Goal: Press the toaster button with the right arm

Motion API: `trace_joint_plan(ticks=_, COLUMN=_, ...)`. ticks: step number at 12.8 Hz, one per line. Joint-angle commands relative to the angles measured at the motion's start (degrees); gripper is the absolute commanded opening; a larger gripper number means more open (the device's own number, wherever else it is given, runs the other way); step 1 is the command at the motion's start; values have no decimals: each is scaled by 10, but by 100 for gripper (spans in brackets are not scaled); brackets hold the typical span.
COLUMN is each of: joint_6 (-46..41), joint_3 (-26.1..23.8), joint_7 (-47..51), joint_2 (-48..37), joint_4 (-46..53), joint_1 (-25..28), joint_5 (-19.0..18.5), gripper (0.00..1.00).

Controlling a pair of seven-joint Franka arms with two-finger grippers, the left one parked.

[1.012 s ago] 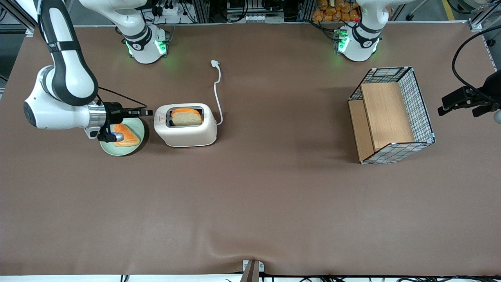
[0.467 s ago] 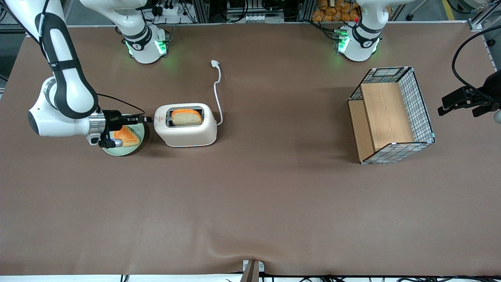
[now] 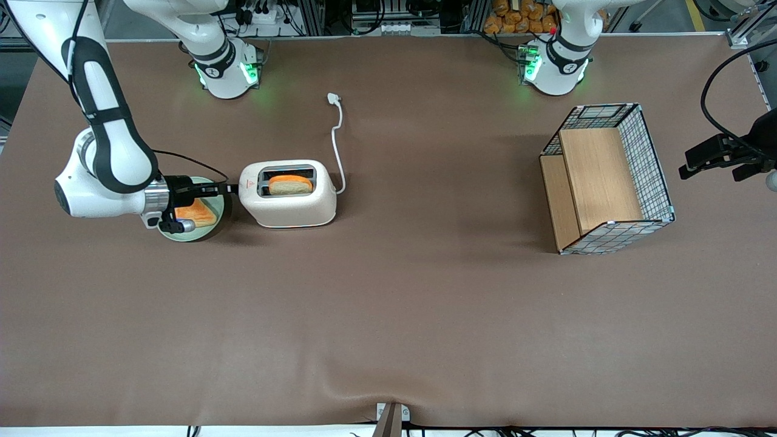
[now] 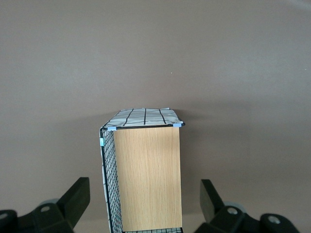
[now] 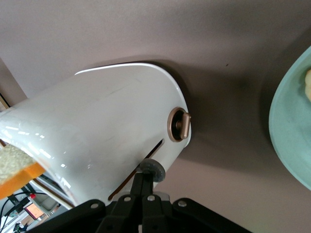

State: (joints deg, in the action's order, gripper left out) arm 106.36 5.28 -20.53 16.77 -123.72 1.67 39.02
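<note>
The cream-white toaster (image 3: 288, 194) stands on the brown table with a bread slice (image 3: 290, 184) sunk low in its slot. My right arm (image 3: 103, 152) reaches sideways over the green plate (image 3: 213, 213). Its gripper (image 3: 229, 189) is shut, fingertips together against the toaster's narrow end. In the right wrist view the shut gripper (image 5: 147, 178) rests on the grey lever knob, the toaster button (image 5: 153, 170), low in its slot on the toaster (image 5: 97, 145). A brown round dial (image 5: 179, 124) sits beside the slot.
A second bread slice (image 3: 197, 213) lies on the green plate (image 5: 291, 126) under my wrist. The toaster's white cord (image 3: 337, 139) runs away from the front camera. A wire basket with wooden shelves (image 3: 607, 179) stands toward the parked arm's end, also in the left wrist view (image 4: 146, 170).
My gripper moved toward the toaster's narrow end and came lower onto the lever. The bread slice in the slot has sunk down into the toaster.
</note>
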Motion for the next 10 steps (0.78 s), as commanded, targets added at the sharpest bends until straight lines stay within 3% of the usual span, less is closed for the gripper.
trace_joint_plan(ticks=1, joint_6=25, joint_3=-4, joint_7=-34, joint_2=30, joint_4=-2, joint_1=-3, joint_5=23, gripper=0)
trace_joint_plan(ticks=10, joint_6=45, joint_3=-4, joint_7=-109, joint_2=85, joint_4=-2, joint_1=-24, joint_5=62, gripper=0)
